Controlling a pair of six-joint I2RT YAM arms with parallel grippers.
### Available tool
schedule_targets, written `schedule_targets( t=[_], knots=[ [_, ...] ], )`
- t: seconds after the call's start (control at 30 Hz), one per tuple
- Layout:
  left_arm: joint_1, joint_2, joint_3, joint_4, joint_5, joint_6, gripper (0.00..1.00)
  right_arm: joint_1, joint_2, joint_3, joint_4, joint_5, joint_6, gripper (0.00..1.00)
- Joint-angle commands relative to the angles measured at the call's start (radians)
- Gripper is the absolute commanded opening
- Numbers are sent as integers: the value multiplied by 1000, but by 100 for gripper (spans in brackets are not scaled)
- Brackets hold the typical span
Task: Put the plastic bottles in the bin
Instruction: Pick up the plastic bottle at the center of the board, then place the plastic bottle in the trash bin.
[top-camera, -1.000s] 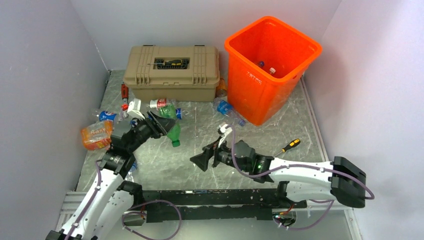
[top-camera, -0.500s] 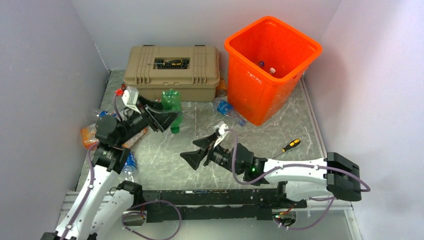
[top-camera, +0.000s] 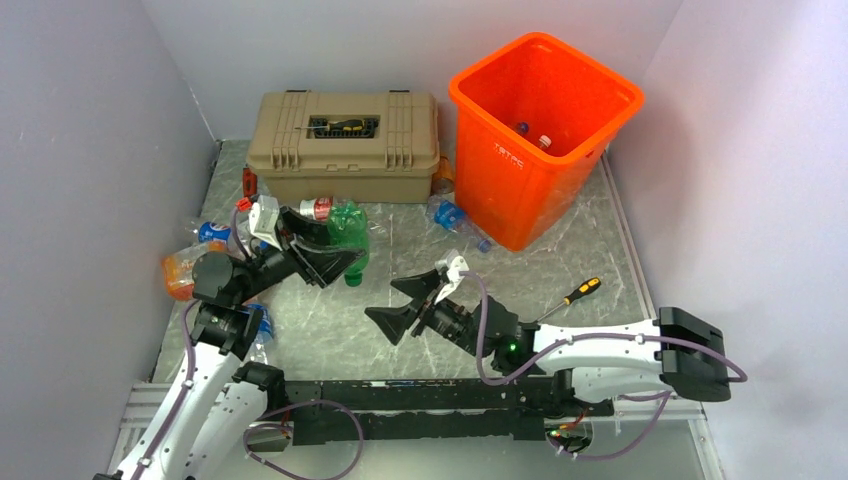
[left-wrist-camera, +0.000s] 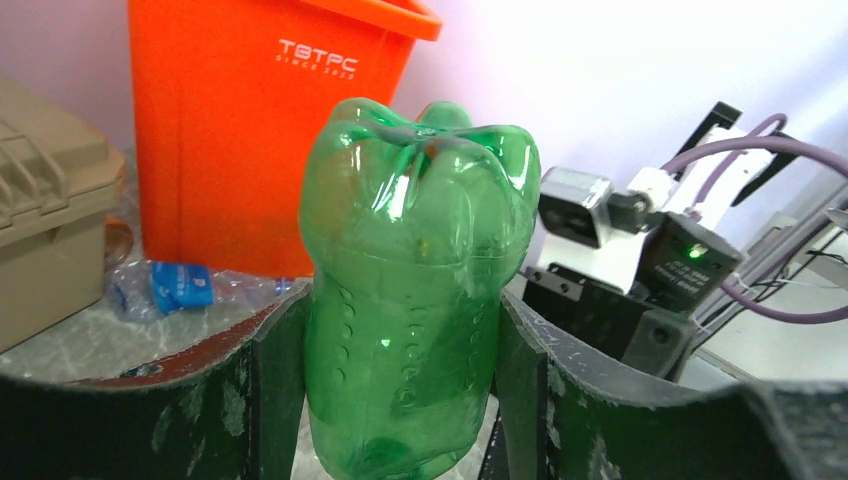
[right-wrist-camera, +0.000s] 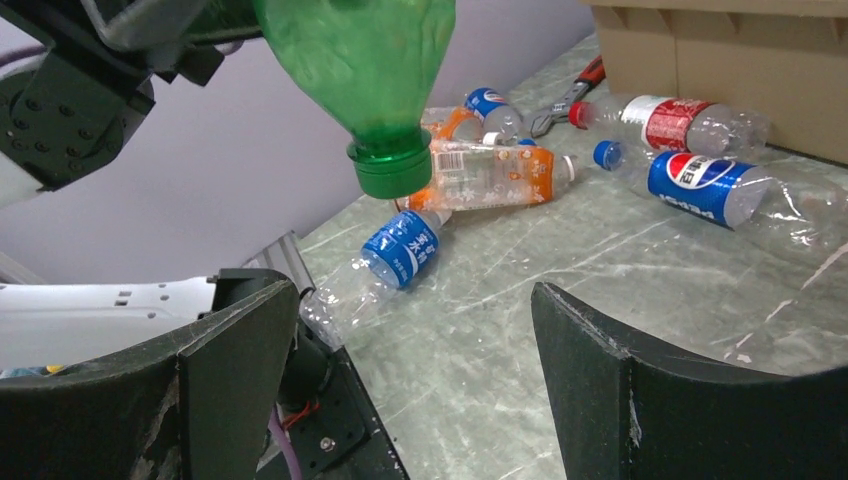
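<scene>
A green plastic bottle (top-camera: 348, 232) hangs cap down above the table, and my left gripper (top-camera: 335, 258) is shut on its body. In the left wrist view the green bottle (left-wrist-camera: 410, 260) fills the gap between both fingers. My right gripper (top-camera: 398, 305) stands open and empty just right of it, high over the table; from there the green bottle (right-wrist-camera: 365, 60) shows at upper left. The orange bin (top-camera: 520, 150) stands at the back right with two bottles inside. Several more bottles lie on the left: a red-labelled one (top-camera: 318, 208), an orange one (top-camera: 178, 275), a Pepsi one (right-wrist-camera: 715, 185).
A tan toolbox (top-camera: 345, 145) sits at the back, left of the bin. Close to the bin's near left corner lies a blue-labelled bottle (top-camera: 455, 220). A yellow-handled screwdriver (top-camera: 575, 293) rests right of centre. A red-handled wrench lies by the toolbox's left end.
My left gripper has lifted the green bottle off the table and swung it up and to the right. The right gripper has shifted a little left, staying open.
</scene>
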Motion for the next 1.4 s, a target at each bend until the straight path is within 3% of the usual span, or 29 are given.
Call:
schedule_targets(
  t=[0.0,0.4,0.8,0.93,1.1,1.23,1.37],
  knots=[
    [7,16,-3,161,76,-88,6,8,54,7,158,-38,-24,91],
    [7,25,-19,192,97,-114,7,10,160,97,261,-94,-56,91],
    [7,26,-32,236,117,-147,7,-9,249,237,187,-76,-71,88],
    [7,27,-35,256,123,-160,7,-21,266,238,194,-69,-54,80],
    [7,25,-38,267,130,-169,7,-35,275,238,214,-67,-48,60],
    [7,24,-38,267,132,-169,7,-40,281,245,224,-72,-51,56],
    [6,24,-38,267,135,-172,7,-42,294,258,222,-78,-55,42]
  ],
)
